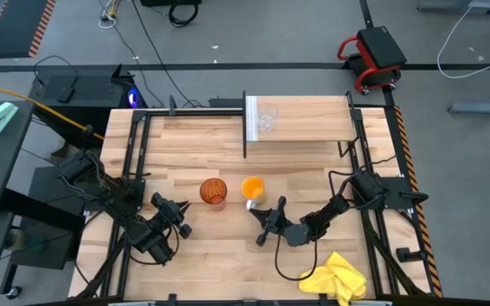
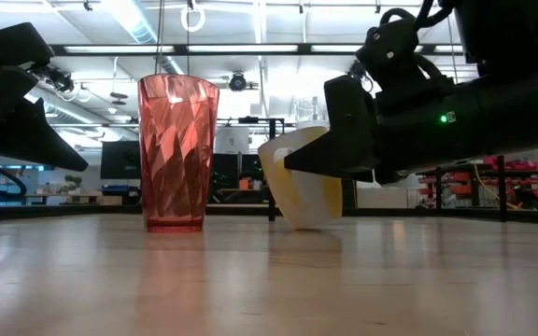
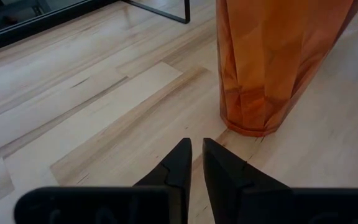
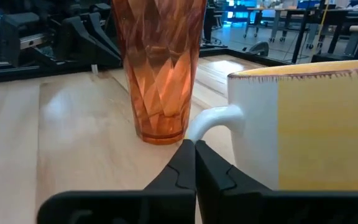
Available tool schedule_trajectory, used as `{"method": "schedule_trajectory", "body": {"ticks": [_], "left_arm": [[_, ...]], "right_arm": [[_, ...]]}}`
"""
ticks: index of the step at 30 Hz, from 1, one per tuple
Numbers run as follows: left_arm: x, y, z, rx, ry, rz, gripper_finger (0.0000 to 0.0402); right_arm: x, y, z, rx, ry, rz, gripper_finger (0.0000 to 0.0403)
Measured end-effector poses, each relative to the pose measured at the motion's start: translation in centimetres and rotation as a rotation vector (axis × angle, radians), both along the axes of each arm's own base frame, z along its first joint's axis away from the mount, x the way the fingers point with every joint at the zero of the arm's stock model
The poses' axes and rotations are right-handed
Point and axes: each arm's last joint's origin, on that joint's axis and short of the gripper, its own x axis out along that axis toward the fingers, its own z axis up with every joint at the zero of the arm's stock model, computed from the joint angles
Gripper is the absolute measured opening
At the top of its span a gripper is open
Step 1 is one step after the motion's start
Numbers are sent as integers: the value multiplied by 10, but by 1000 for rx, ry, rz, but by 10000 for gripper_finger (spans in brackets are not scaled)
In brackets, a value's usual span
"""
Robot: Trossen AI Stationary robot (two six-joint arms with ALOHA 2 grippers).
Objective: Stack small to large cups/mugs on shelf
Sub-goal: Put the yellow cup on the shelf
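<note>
The right gripper (image 4: 194,152) has its jaws pressed together, and they seem to pinch the pale handle (image 4: 211,121) of the orange mug (image 1: 252,187) low down, though whether the loop is truly caught I cannot tell; in the low view the mug (image 2: 308,179) sits tilted, one edge of its base off the tabletop (image 1: 219,246); I judge it ceramic, fairly heavy, glazed and slippery, so a hold on the handle alone may let it swing. Just beside it stands the amber tumbler (image 1: 213,191), upright; it looks like light faceted plastic, easy to tip, best taken round the body. The left gripper (image 3: 193,163) waits near the tumbler's foot, jaws slightly open and empty. The clear glass cup (image 1: 267,118) stands on the shelf (image 1: 313,123), near its white end panel; fragile.
</note>
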Motion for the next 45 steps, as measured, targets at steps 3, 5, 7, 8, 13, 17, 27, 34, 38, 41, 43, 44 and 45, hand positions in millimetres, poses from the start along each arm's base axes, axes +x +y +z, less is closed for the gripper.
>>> {"method": "schedule_trajectory", "body": {"ticks": [3, 5, 7, 8, 13, 17, 27, 34, 38, 41, 43, 44, 45], "left_arm": [[0, 0, 0, 0, 0, 0, 46], [0, 0, 0, 0, 0, 0, 45], [0, 0, 0, 0, 0, 0, 44], [0, 0, 0, 0, 0, 0, 44], [0, 0, 0, 0, 0, 0, 46], [0, 0, 0, 0, 0, 0, 44], [0, 0, 0, -1, 0, 1, 44], [0, 0, 0, -1, 0, 0, 42], [0, 0, 0, -1, 0, 0, 46], [0, 0, 0, -1, 0, 1, 45], [0, 0, 0, -1, 0, 0, 43], [0, 0, 0, -1, 0, 0, 43], [0, 0, 0, -1, 0, 0, 42]], "right_arm": [[-1, 1, 0, -1, 0, -2, 1], [-1, 1, 0, -2, 1, -4, 1], [-1, 2, 0, -3, 1, -3, 1], [-1, 2, 0, -3, 1, -2, 1], [-3, 5, 0, -5, 3, 5, 5], [-3, 6, -2, 15, 5, 7, 14], [-5, 5, -6, 28, 31, -4, 52], [-8, 10, 7, 1, 40, -13, 62], [-18, 16, 21, -50, 93, -63, 61], [-32, 19, 36, -53, 128, -109, 56], [-42, 17, 50, -21, 137, -119, 48], [-46, 16, 57, 5, 132, -125, 43], [-51, 14, 65, 34, 134, -119, 37]]}}
